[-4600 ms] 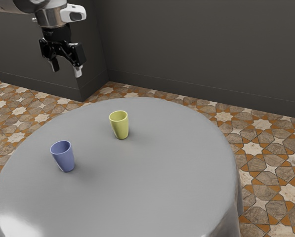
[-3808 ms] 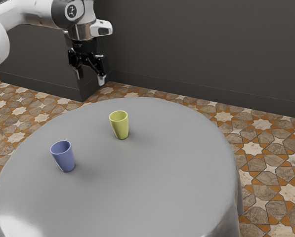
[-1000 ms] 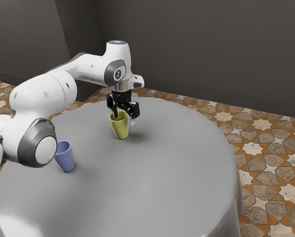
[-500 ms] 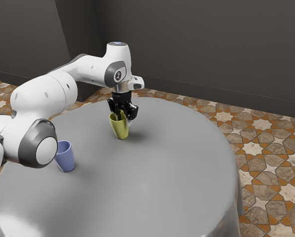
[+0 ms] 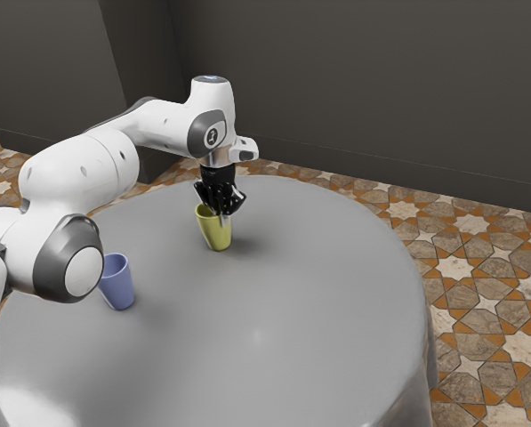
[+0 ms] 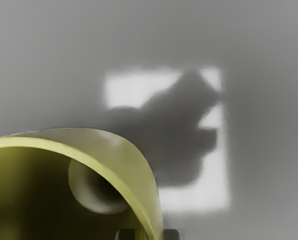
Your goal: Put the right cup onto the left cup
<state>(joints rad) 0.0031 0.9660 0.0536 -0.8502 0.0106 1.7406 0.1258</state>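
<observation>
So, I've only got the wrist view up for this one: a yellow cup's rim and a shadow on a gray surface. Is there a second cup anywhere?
Observer: Yes. The exterior view has a blue cup, standing upright on the gray table.

Reviewer: Where is it compared with the cup I'm seeing?

Observer: It stands apart from the yellow cup, toward the exterior view's left and nearer that camera.

Reviewer: And has mine been lifted? From above I can't judge.

Observer: It doesn't look lifted: in the exterior view its base appears to rest on the table.
</observation>
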